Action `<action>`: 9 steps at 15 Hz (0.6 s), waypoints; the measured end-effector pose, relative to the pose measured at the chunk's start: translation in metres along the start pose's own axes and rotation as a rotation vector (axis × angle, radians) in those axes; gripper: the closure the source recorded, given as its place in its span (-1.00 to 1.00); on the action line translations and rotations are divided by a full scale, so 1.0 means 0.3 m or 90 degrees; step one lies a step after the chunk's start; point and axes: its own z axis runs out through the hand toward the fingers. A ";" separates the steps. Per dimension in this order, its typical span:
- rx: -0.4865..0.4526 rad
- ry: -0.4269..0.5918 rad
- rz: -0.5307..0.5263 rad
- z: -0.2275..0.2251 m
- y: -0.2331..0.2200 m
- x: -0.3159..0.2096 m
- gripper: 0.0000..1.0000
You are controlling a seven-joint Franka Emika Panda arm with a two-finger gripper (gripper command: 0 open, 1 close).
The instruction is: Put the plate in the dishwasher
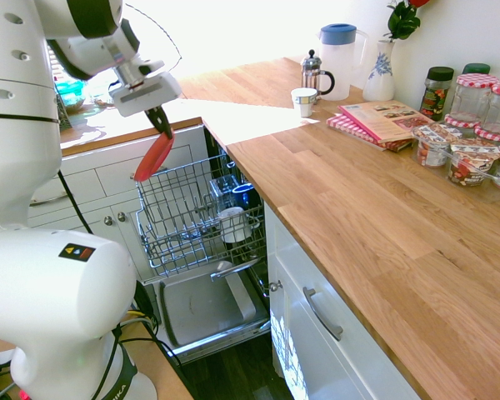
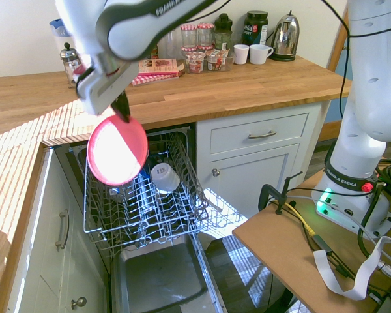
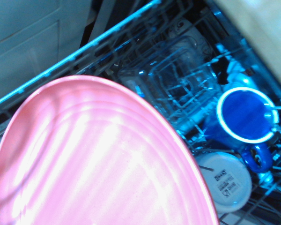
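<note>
Claw (image 2: 122, 112): clenched on the plate's rim, left of centre in the second exterior view.
Plate (image 2: 118, 150): coral-red, round, tilted steeply, above the pulled-out rack.
Dishwasher (image 2: 159, 274): open; steel inner door lowered, lower centre of the frame.
Rack (image 2: 143, 218): silver wire, holding a blue mug (image 3: 247, 116) and a white cup (image 3: 225, 182), upside down, side by side at right in the wrist view; near them, what seems a clear glass dish (image 3: 180, 82).
Worktop (image 1: 342, 192): wooden; French press (image 1: 314, 75), jug (image 1: 342, 62) and vase (image 1: 379, 75), upper right in the first exterior view.
</note>
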 end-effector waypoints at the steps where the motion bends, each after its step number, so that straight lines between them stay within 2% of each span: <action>1: -0.021 0.030 -0.031 0.034 -0.056 -0.089 1.00; 3: -0.061 0.094 -0.084 0.051 -0.107 -0.193 1.00; 6: -0.105 0.207 -0.124 -0.029 -0.126 -0.225 1.00; 9: -0.150 0.318 -0.164 0.044 -0.146 -0.207 1.00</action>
